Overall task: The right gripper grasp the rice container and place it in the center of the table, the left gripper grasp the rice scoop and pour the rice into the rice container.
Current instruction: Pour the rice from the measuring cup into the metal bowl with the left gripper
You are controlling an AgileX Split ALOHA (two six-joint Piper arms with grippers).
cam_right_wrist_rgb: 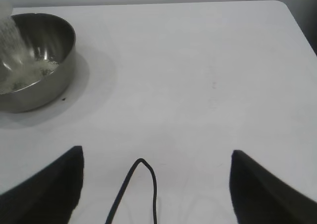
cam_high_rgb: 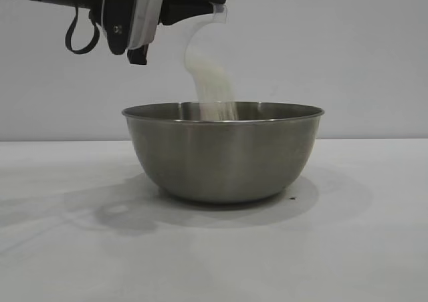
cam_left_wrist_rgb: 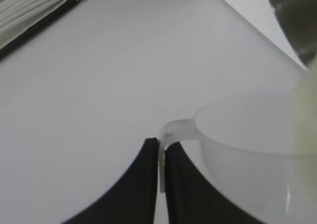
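Steel rice container [cam_high_rgb: 223, 153] nearest, sits mid-table [cam_high_rgb: 73, 248]; looks stiff, smooth, likely slippery, best taken at thin rolled rim. Left gripper [cam_left_wrist_rgb: 161, 177] above container's left side, fingers clenched on loop handle of rice scoop [cam_left_wrist_rgb: 252, 149]; scoop light, thin plastic, handle sensible hold. Scoop tipped, rice [cam_high_rgb: 208, 75] streaming into container. Right gripper [cam_right_wrist_rgb: 156, 184] well apart, fingers spread, holding nothing.

Left gripper [cam_high_rgb: 194, 8]: black housing with a white band round the wrist, a black cable loop hanging beneath, one small screw head on the body; fingers [cam_left_wrist_rgb: 143, 184] black, wedge-shaped, pointed; right gripper [cam_right_wrist_rgb: 156, 184]: two black tapering fingers, thin black cable between.
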